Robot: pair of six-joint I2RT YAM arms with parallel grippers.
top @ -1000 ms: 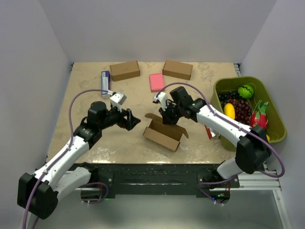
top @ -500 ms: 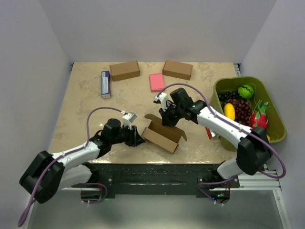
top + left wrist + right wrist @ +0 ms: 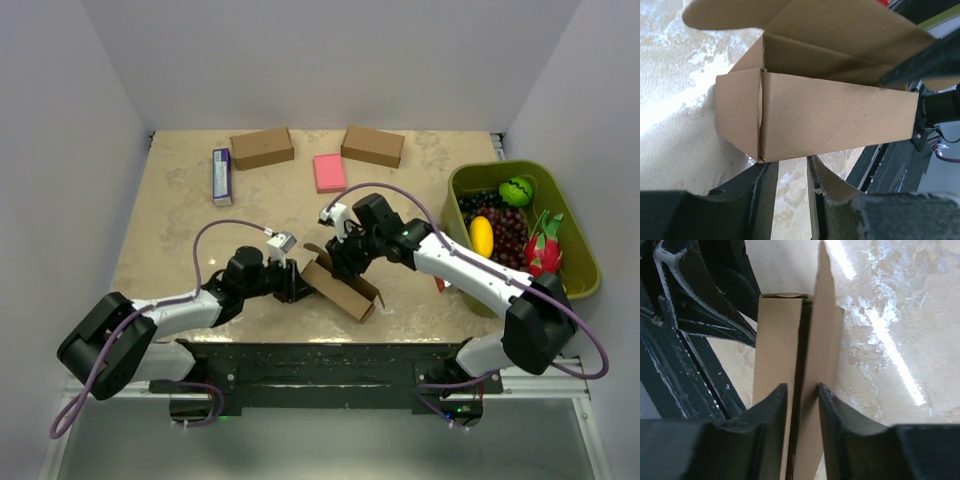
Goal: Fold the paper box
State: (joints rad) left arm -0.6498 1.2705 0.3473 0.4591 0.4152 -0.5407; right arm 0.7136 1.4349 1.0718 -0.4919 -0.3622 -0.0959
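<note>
The paper box (image 3: 345,293) sits part-folded near the front edge of the surface (image 3: 180,200), between both arms. The left end effector (image 3: 788,167) is narrowly apart at the box's end corner, with nothing between its fingers. The right end effector (image 3: 801,387) is apart too, astride an upright cardboard wall.

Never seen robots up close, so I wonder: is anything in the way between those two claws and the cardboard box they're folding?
Nothing visible. The left gripper sits right at one end of the paper box, and the right gripper is over its top edge, fingers either side of the cardboard.
</note>
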